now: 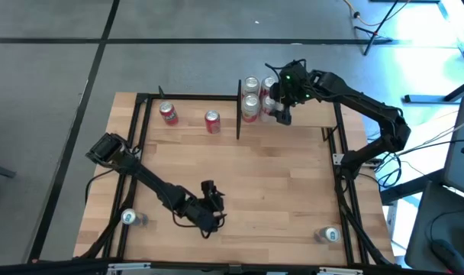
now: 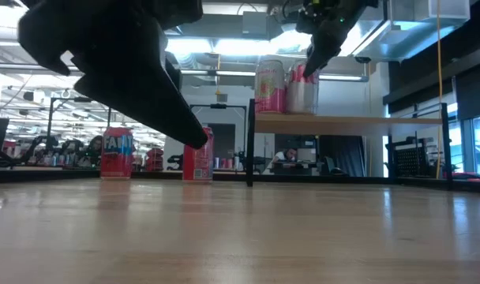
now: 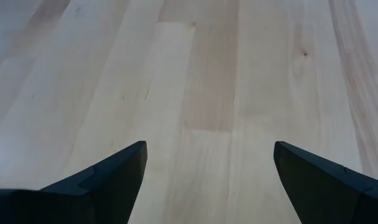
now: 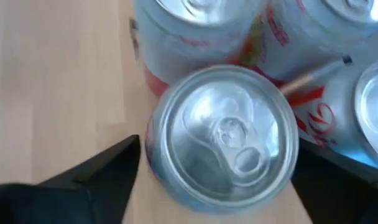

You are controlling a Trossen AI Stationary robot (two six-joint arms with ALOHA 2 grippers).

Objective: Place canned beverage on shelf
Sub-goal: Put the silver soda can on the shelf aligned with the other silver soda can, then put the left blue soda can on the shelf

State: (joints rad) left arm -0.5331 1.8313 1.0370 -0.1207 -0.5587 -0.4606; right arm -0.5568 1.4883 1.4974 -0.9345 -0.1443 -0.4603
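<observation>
So the can I'd been dealing with was sitting upright on the shelf, tucked in right beside the other pink-and-white cans already up there, close enough that they looked to be touching. From my right wrist I was looking straight down on its silver lid and pull tab, with my right gripper hanging just above it. Jaws were apart, one finger on either side of the can and neither one looked like it was pressing on it, so I'd call that let go rather than clamped.

My left gripper was doing nothing, parked low over the near part of the surface with its jaws spread wide and only bare wood between them.

Progress-wise, this can looked basically placed, and the shelf had a little cluster of cans on it. What was left: two red cans stood on the surface over by the far left, well apart from the shelf, on the other side of its black post. There were also a couple of cans down at the near corners, one left and one right; couldn't tell whether those counted. So I'd guess a fair way in, not finished.
</observation>
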